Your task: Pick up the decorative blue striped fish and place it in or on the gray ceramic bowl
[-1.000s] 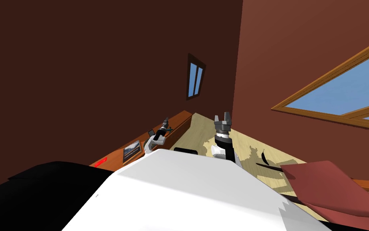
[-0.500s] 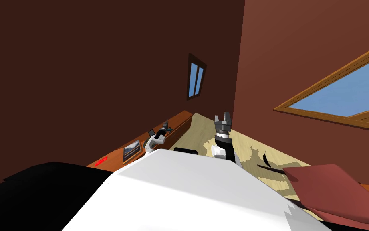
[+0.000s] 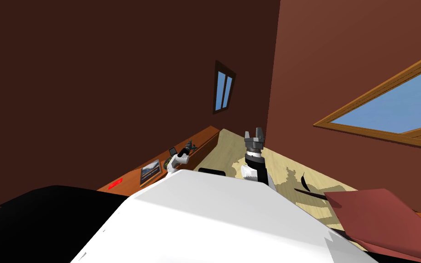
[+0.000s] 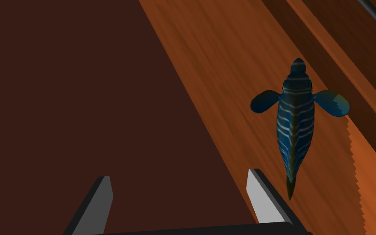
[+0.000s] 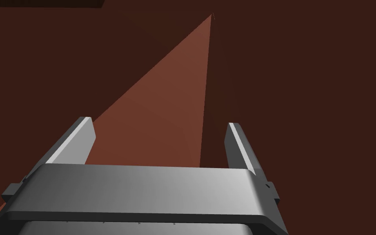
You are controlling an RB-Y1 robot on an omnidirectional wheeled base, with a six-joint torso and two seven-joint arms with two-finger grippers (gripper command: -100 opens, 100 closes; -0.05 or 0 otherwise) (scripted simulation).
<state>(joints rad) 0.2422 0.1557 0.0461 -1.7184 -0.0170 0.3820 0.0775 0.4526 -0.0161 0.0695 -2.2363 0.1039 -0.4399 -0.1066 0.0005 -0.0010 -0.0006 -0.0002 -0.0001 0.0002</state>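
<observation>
Grainy orange wood bench (image 4: 223, 61) runs along a flat dark brown wall (image 4: 60, 81). You've got the blue fish (image 4: 295, 122), pale stripes and rounded fins, lying toward the bench's outer edge, just outside one finger of your spread left pincer (image 4: 181, 200). Your right pincer (image 5: 158, 142) is spread too.

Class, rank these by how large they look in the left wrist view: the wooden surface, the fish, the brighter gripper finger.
1. wooden surface, largest by far.
2. fish.
3. brighter finger, smallest, though it is nearest the camera, so true size is unsure.
</observation>
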